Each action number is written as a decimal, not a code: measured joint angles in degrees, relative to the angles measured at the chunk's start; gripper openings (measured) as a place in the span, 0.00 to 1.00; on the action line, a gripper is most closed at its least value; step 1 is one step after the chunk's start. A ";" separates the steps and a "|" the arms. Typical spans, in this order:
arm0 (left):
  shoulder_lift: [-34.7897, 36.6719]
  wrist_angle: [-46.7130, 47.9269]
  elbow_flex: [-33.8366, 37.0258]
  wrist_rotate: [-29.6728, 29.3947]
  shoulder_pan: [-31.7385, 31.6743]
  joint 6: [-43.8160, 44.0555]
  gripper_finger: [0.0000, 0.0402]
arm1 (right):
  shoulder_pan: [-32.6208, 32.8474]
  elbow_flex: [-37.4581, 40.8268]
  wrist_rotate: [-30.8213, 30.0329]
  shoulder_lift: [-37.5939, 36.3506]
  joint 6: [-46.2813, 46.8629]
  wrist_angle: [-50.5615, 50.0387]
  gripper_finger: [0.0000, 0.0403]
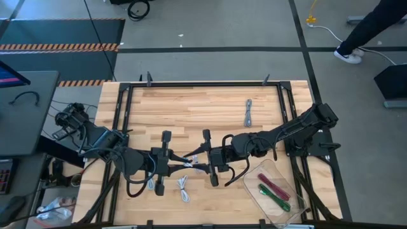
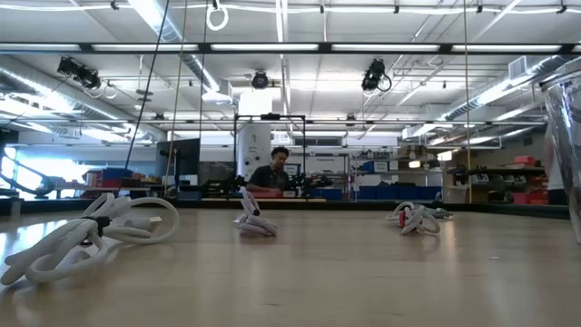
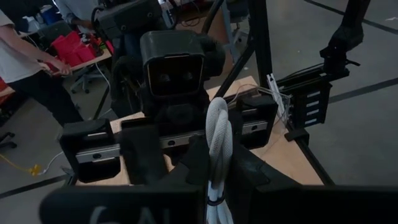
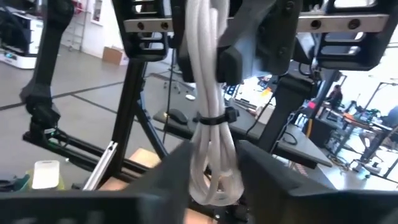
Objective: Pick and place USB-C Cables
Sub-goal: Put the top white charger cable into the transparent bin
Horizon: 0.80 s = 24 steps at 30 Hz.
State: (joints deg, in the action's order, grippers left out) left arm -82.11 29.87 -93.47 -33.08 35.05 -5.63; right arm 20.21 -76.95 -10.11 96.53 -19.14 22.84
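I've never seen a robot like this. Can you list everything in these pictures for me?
Held cable: one, white, in mid-air above the table's front.
Loose white cables: three, on the table's front, under the arms.
Grey cable: one, on the table, far side, right of middle.
Tray: one, clear, front right corner.
Green cable: one, in the tray.
Red cable: one, in the tray beside the green one.
Table: one, light wood, black frame.
Person: one, dark trousers, white shoe, on the floor beyond the far right corner.
Left hand: closed on the held cable.
Right hand: facing it, at the same cable.
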 joint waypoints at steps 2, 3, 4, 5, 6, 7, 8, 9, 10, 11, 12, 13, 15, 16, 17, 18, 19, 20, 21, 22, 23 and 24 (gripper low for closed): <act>0.00 0.08 0.02 0.04 0.00 0.02 0.08 | 0.02 0.00 0.40 0.00 -0.02 -0.52 0.18; 0.00 0.12 0.03 0.02 0.00 0.01 0.10 | 0.03 0.00 0.45 0.00 -0.02 -0.61 0.11; 0.00 0.11 0.04 0.02 0.00 0.05 0.12 | 0.08 -0.02 0.49 0.00 -0.12 -0.89 0.06; 0.00 0.10 0.04 0.02 0.00 0.24 0.15 | 0.20 -0.02 0.29 0.00 -0.20 -1.01 0.04; 0.00 -0.03 0.04 0.03 0.00 0.42 0.18 | 0.31 -0.02 -0.22 0.00 -0.19 -1.30 0.04; 0.00 -0.29 0.04 0.00 0.00 0.56 0.21 | 0.38 -0.02 -0.98 0.00 -0.20 -1.96 0.04; 0.00 -0.35 0.04 0.02 0.05 0.88 0.23 | 0.53 -0.02 -1.93 0.00 -0.25 -2.71 0.03; 0.00 -0.29 0.04 0.00 0.18 1.44 0.26 | 0.68 -0.02 -3.30 -0.03 -0.36 -3.80 0.02; 0.00 -0.23 0.04 -0.01 0.26 2.00 0.28 | 0.72 -0.02 -5.35 -0.04 -0.50 -4.67 0.02; 0.00 -0.18 0.04 -0.10 0.35 2.27 0.29 | 0.79 -0.02 -7.84 -0.07 -0.57 -5.35 0.02; 0.00 -0.23 0.04 -0.19 0.57 2.31 0.31 | 0.81 -0.02 -10.50 -0.32 -0.62 -6.49 0.02; 0.01 -0.38 0.04 -0.19 0.84 2.31 0.32 | 0.85 -0.02 -13.03 -0.59 -0.59 -8.26 0.02; 0.02 -0.74 0.04 -0.09 1.52 2.40 0.33 | 0.83 -0.02 -17.23 -1.57 -0.03 -11.99 0.02; 0.02 -0.68 0.04 0.03 1.93 2.43 0.33 | 0.82 -0.02 -19.04 -2.29 0.90 -14.26 0.02; 0.02 -0.66 0.04 0.04 2.41 2.91 0.33 | 0.77 -0.02 -20.58 -3.13 1.93 -16.85 0.02; 0.02 -0.34 0.04 0.06 2.97 3.82 0.33 | 0.74 -0.02 -22.00 -4.17 2.98 -19.93 0.02; 0.02 0.32 0.04 0.05 3.53 5.08 0.33 | 0.76 -0.02 -23.42 -5.39 4.49 -23.16 0.02; 0.02 1.24 0.04 0.06 4.15 6.44 0.33 | 0.80 -0.02 -24.90 -6.83 6.63 -26.94 0.02; 0.02 2.87 0.04 0.06 4.81 8.34 0.33 | 0.92 -0.02 -26.16 -8.34 9.50 -31.11 0.02; 0.02 5.21 0.04 0.04 5.43 10.58 0.33 | 1.13 -0.02 -26.76 -10.13 12.78 -35.56 0.02; 0.02 7.74 0.05 0.04 6.16 13.49 0.33 | 1.34 -0.02 -27.05 -11.88 16.70 -40.48 0.02; 0.02 10.15 0.23 0.02 6.86 16.90 0.33 | 1.55 -0.02 -27.23 -13.64 20.93 -45.12 0.02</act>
State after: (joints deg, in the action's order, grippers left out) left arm -82.08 40.02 -93.25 -33.06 41.91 11.27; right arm 21.76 -76.97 -37.34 82.89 1.79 -22.28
